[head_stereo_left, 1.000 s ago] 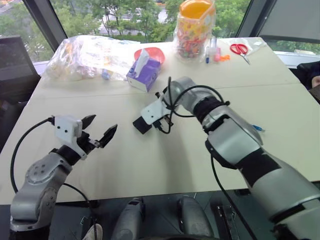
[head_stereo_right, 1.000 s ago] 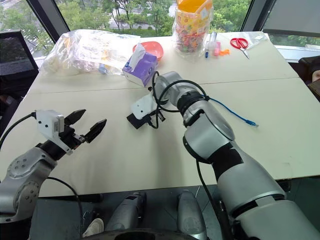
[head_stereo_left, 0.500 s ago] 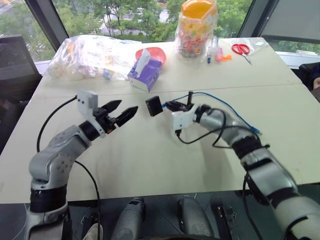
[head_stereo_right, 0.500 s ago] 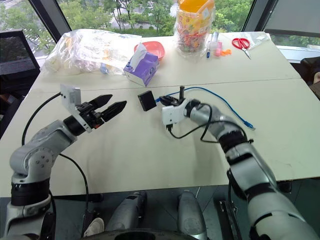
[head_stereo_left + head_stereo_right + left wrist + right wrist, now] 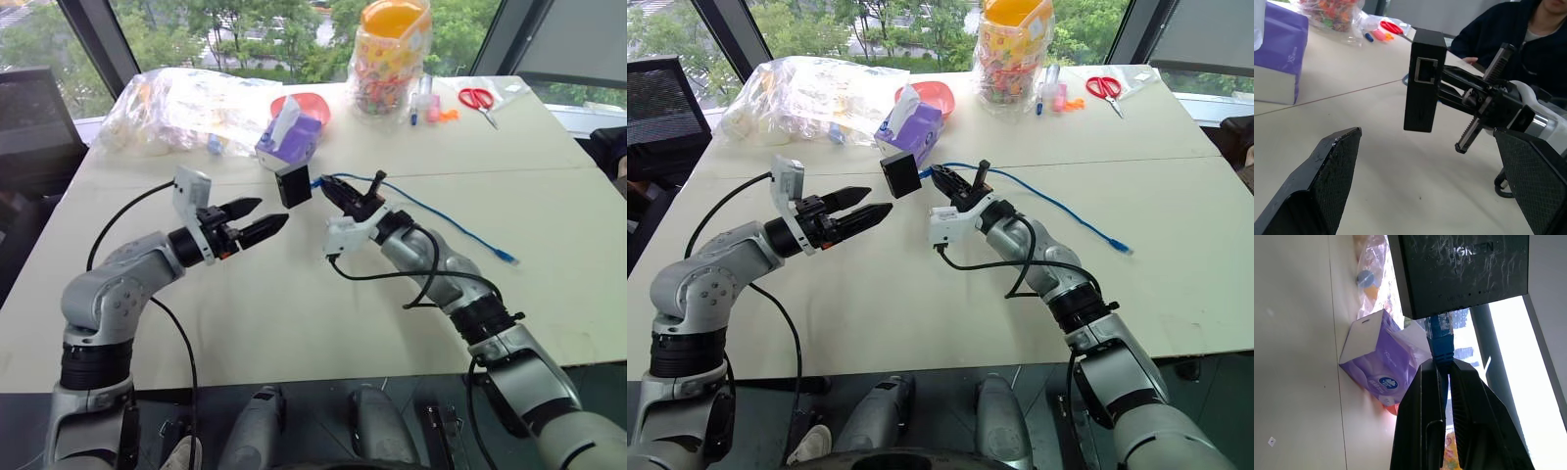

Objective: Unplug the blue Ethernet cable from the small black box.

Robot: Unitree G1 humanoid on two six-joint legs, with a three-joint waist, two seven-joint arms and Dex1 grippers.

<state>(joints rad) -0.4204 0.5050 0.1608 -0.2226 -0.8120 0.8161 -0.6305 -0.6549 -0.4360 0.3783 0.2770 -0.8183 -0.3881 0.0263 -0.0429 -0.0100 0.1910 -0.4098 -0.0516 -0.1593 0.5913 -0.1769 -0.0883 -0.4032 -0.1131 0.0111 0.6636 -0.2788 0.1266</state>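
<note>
Hands are sitting raised above the pale desk (image 5: 294,313), facing each other, and I am looking down over both. My right hand (image 5: 942,180) is pinched tight on the thin bright blue Ethernet cable (image 5: 1440,339), right behind its plug, and the plug is still seated in the small flat matte black plastic box (image 5: 293,185). The box is hanging in the air off that plug, clear of the desk, just beyond the right fingertips. In the right wrist view the box is sitting directly past the fingers (image 5: 1422,421), with the blue plug entering its edge.

My left hand (image 5: 257,220) is holding its two black fingers spread wide, gripping nothing. It is pointing toward the box, with the fingertips just short of it and slightly lower, not touching. In the left wrist view the box is standing upright between the spread fingers (image 5: 1327,171) and beyond them, an empty socket facing the camera.

Behind the right hand, the blue cable is trailing across the desk toward the right, ending in a loose plug (image 5: 506,258). A purple tissue box (image 5: 291,142) is standing just behind the black box, and red-handled scissors (image 5: 477,98) are lying at the far right corner. A person in dark clothing (image 5: 1508,34) is sitting past the desk.
</note>
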